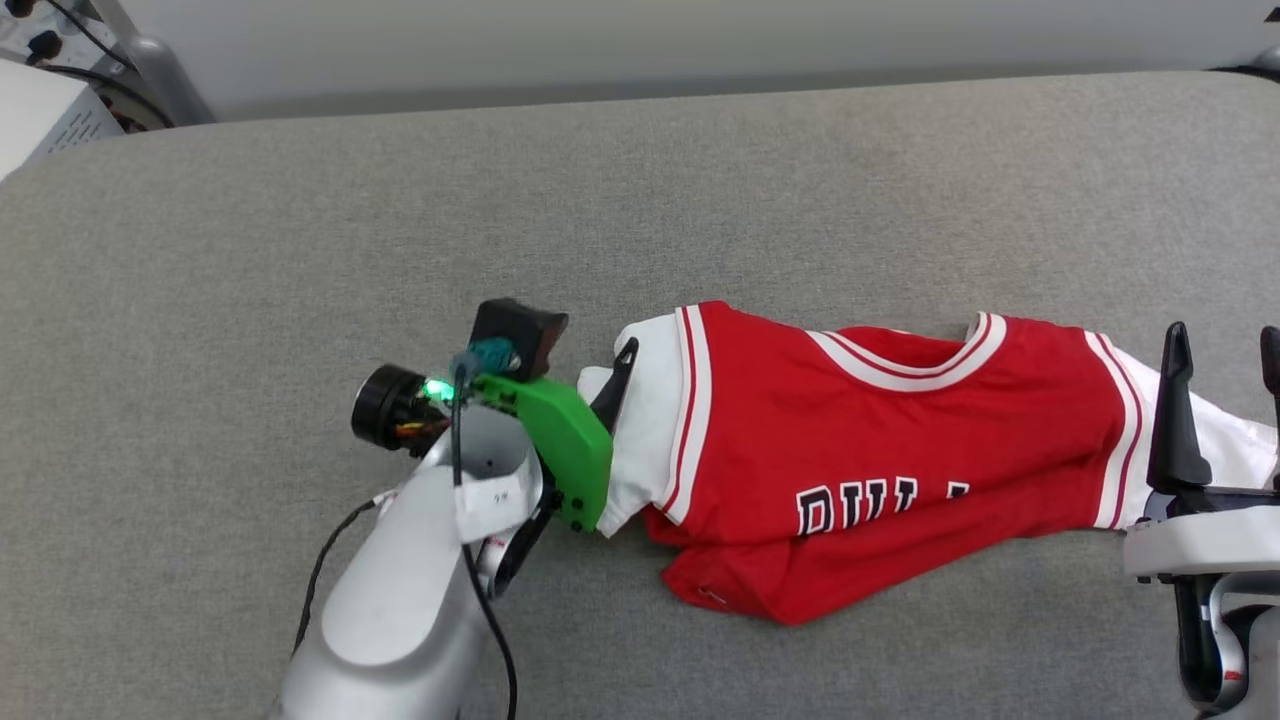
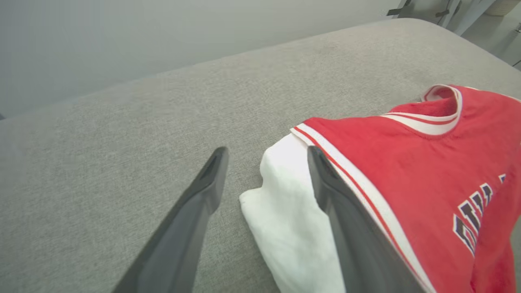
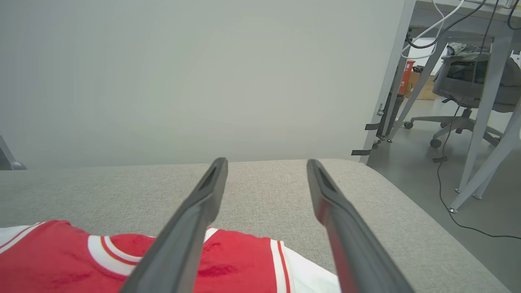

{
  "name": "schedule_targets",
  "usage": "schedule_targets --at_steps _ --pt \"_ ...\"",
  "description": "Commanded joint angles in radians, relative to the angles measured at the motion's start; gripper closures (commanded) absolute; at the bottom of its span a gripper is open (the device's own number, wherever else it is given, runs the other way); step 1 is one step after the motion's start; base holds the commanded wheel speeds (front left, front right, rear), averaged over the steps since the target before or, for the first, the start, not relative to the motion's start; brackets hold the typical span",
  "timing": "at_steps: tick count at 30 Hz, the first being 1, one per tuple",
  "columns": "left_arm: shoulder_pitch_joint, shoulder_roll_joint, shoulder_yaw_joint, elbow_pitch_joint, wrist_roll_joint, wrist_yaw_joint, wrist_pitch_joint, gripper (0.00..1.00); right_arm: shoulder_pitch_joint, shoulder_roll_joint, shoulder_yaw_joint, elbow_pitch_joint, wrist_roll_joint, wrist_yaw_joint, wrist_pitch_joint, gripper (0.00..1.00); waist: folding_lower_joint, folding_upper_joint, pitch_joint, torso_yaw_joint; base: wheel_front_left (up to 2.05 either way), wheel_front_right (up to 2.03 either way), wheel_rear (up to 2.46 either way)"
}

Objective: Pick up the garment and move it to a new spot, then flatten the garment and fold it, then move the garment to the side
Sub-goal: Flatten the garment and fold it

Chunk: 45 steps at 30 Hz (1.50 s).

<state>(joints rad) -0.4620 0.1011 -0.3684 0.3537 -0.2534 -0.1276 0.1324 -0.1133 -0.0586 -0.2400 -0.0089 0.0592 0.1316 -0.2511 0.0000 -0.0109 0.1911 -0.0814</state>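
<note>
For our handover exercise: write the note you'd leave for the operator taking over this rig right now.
Red Bulls jersey: rumpled on the grey padded surface, lettering partly tucked under.
Left end effector: open, astride its white sleeve, gripping nothing.
Right end effector: open, over the opposite sleeve, holding nothing.
Done: nothing visibly flattened or folded.
To do: flatten, fold, move aside.

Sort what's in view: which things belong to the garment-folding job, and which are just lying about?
Job:
garment
left gripper, open
right gripper, open
grey table

Lying about:
office chair
cardboard box
white equipment case
</note>
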Motion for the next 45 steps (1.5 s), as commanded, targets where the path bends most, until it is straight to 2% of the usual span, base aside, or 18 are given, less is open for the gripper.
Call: schedule_targets --at_steps 1,4,8,19,20,21,24,27,29,31,37,45 --pt "-0.033 0.015 -0.017 0.022 -0.020 -0.003 0.072 0.00 0.005 0.005 0.004 -0.007 0.017 -0.001 -0.006 0.00 0.0000 0.0109 0.037 -0.022 0.00 0.00 0.00" --pt "-0.103 0.051 -0.048 0.067 -0.021 -0.003 0.259 0.00 -0.004 0.006 0.016 -0.010 0.027 -0.001 -0.007 0.00 0.0000 0.0109 0.059 -0.038 0.00 0.00 0.00" --pt "-0.155 0.072 -0.070 0.095 -0.008 -0.001 0.385 0.00 -0.017 0.007 0.035 -0.007 0.046 -0.001 -0.008 0.00 0.0000 0.0109 0.094 -0.056 0.00 0.00 0.00" --pt "-0.199 0.108 -0.168 0.141 0.002 -0.002 0.510 0.00 -0.049 0.008 0.077 0.006 0.094 -0.001 -0.010 0.00 0.0000 0.0109 0.169 -0.081 0.00 0.00 0.00" --pt "-0.195 0.114 -0.179 0.146 0.003 -0.003 0.519 0.53 -0.050 0.008 0.077 0.005 0.096 -0.001 -0.010 0.00 0.0000 0.0109 0.170 -0.081 0.00 0.00 0.00" --pt "-0.191 0.119 -0.185 0.149 0.001 -0.003 0.524 1.00 -0.051 0.008 0.077 0.005 0.097 -0.001 -0.010 0.00 0.0000 0.0109 0.170 -0.081 0.00 0.00 0.00" --pt "-0.172 0.133 -0.192 0.150 -0.005 0.000 0.508 1.00 -0.051 0.008 0.070 0.010 0.095 -0.001 -0.010 0.00 0.0000 0.0109 0.159 -0.075 0.00 0.00 0.00" --pt "-0.152 0.142 -0.170 0.141 -0.008 0.031 0.442 1.00 -0.048 0.008 0.064 0.017 0.090 -0.001 -0.011 0.00 0.0000 0.0109 0.137 -0.065 0.00 0.00 0.00" --pt "-0.137 0.147 -0.144 0.129 -0.011 0.065 0.375 1.00 -0.045 0.008 0.059 0.021 0.087 -0.001 -0.011 0.00 0.0000 0.0109 0.116 -0.055 0.00 0.00 0.00" --pt "-0.120 0.164 -0.122 0.117 0.010 0.117 0.294 1.00 -0.040 0.008 0.053 0.027 0.083 -0.001 -0.011 0.00 0.0000 0.0109 0.090 -0.042 0.00 0.00 0.00" --pt "-0.043 0.201 -0.048 0.068 -0.017 0.184 0.155 1.00 -0.018 0.008 0.045 0.046 0.074 -0.001 -0.011 0.00 0.0000 0.0109 0.027 -0.002 0.00 0.00 0.00" --pt "0.023 0.270 0.011 0.007 -0.027 0.219 0.048 1.00 -0.008 0.008 0.058 0.067 0.068 -0.001 -0.011 0.00 0.0000 0.0109 0.007 0.036 0.00 0.00 0.00"
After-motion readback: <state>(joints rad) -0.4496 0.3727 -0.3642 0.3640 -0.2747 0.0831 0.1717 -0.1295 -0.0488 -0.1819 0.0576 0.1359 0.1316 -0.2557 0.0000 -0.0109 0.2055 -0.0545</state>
